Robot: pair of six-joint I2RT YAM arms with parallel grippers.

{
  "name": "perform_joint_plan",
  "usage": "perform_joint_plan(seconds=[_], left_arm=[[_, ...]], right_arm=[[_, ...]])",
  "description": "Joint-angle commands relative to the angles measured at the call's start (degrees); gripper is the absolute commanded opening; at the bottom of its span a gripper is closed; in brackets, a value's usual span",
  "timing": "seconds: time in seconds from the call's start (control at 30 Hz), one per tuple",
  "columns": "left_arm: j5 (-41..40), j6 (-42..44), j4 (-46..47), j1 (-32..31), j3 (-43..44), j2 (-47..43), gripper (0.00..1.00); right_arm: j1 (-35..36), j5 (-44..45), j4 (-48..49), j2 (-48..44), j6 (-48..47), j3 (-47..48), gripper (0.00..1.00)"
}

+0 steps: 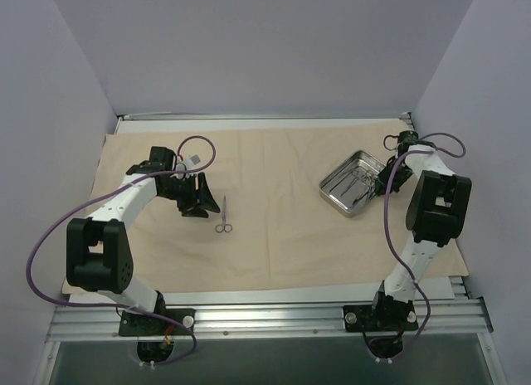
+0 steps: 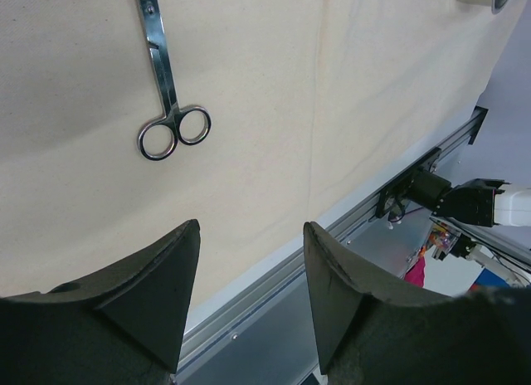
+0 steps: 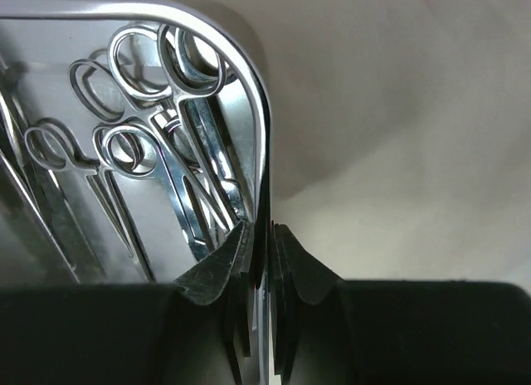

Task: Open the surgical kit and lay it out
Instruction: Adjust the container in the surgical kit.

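The beige cloth wrap [image 1: 282, 236] lies spread flat over the table. Thin silver scissors [image 1: 223, 216] rest on it at centre left, handles toward me. My left gripper [image 1: 197, 204] hovers just left of them, open and empty. In the left wrist view the scissors [image 2: 166, 86] lie ahead of the parted fingers [image 2: 251, 236]. The steel tray [image 1: 336, 202] sits at the right. My right gripper [image 3: 263, 231] is shut on the tray's rim [image 3: 264, 136], one finger inside and one outside. Several ring-handled instruments [image 3: 158, 144] lie in the tray.
An aluminium rail [image 1: 265, 314] runs along the near table edge, where both arm bases are bolted. Grey walls close in the left, back and right sides. The cloth's near hem stops just short of the rail [image 2: 274, 277].
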Motion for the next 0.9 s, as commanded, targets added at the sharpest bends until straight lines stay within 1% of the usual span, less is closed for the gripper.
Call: perform_joint_plan(seconds=[0.0, 0.07, 0.1, 0.17, 0.2, 0.3, 0.33, 0.4, 0.43, 0.47, 0.5, 0.53, 0.57, 0.6, 0.63, 0.67, 0.7, 0.77, 0.8, 0.87], left_arm=[[2.3, 1.3, 0.3, 0.2, 2.4, 0.4, 0.61], [2.5, 1.1, 0.7, 0.3, 2.1, 0.2, 0.61], [2.4, 1.0, 0.8, 0.3, 1.9, 0.2, 0.62], [2.5, 0.9, 0.9, 0.3, 1.6, 0.1, 0.61], [2.5, 0.9, 1.0, 0.3, 1.5, 0.0, 0.61], [2.7, 0.7, 1.2, 0.3, 1.1, -0.1, 0.61], [2.7, 0.7, 1.2, 0.2, 1.1, -0.4, 0.61], [2.7, 0.8, 1.1, 0.2, 1.1, -0.5, 0.61], [2.7, 0.8, 1.1, 0.2, 1.1, -0.6, 0.61], [2.7, 0.8, 1.1, 0.2, 1.1, -0.7, 0.62], [2.7, 0.7, 1.2, 0.3, 1.1, -0.7, 0.61], [2.7, 0.7, 1.4, 0.3, 1.0, -0.8, 0.62], [2.8, 0.4, 1.6, 0.2, 1.0, -0.9, 0.61], [2.8, 0.3, 2.0, 0.2, 0.8, -0.9, 0.61], [3.0, 0.1, 2.3, 0.3, 0.5, -0.9, 0.61], [3.3, -0.2, 2.8, 0.3, 0.3, -0.9, 0.61], [3.4, -0.4, 3.2, 0.2, 0.0, -0.8, 0.61], [4.0, -0.7, 4.3, 0.1, -0.9, -0.5, 0.61], [4.0, -0.7, 4.5, 0.2, -1.0, -0.5, 0.62], [4.1, -0.6, 4.6, 0.3, -1.2, -0.3, 0.62]], right_arm=[[0.0, -2.2, -2.1, -9.8, 12.6, -6.4, 0.02], [1.1, -2.5, -1.4, -12.5, 15.9, -11.2, 0.05], [1.6, -2.3, -0.8, -15.1, 19.5, -12.7, 0.07], [2.8, -2.4, 0.8, -18.7, 23.0, -17.2, 0.09], [3.1, -2.3, 2.4, -19.6, 26.4, -18.5, 0.1], [4.6, -2.1, 2.9, -21.9, 30.0, -21.2, 0.42], [4.9, -1.9, 2.5, -22.2, 29.9, -21.1, 0.6], [5.9, -0.1, 0.6, -23.4, 27.9, -19.0, 0.68], [6.2, 1.1, -0.6, -23.7, 23.7, -17.6, 0.72], [6.7, 2.3, -1.5, -23.7, 20.9, -15.9, 0.73], [8.0, 6.3, -4.0, -23.8, 18.1, -11.6, 0.73], [8.8, 9.1, -4.2, -23.9, 14.9, -9.3, 0.72], [9.9, 11.0, -3.6, -23.9, 6.2, -7.2, 0.72], [12.3, 13.3, -1.5, -23.4, 1.5, -3.0, 0.72], [13.8, 14.3, -0.6, -22.4, -3.3, -0.8, 0.72], [15.0, 15.3, -0.1, -21.1, -12.0, 1.3, 0.71], [15.8, 15.8, 1.0, -18.4, -16.4, 3.2, 0.7], [16.8, 10.9, 1.8, -15.3, -25.1, 7.9, 0.7], [16.9, 10.1, 2.4, -12.5, -31.9, 9.0, 0.7], [17.6, 8.6, 3.7, -10.2, -39.6, 10.2, 0.66]])
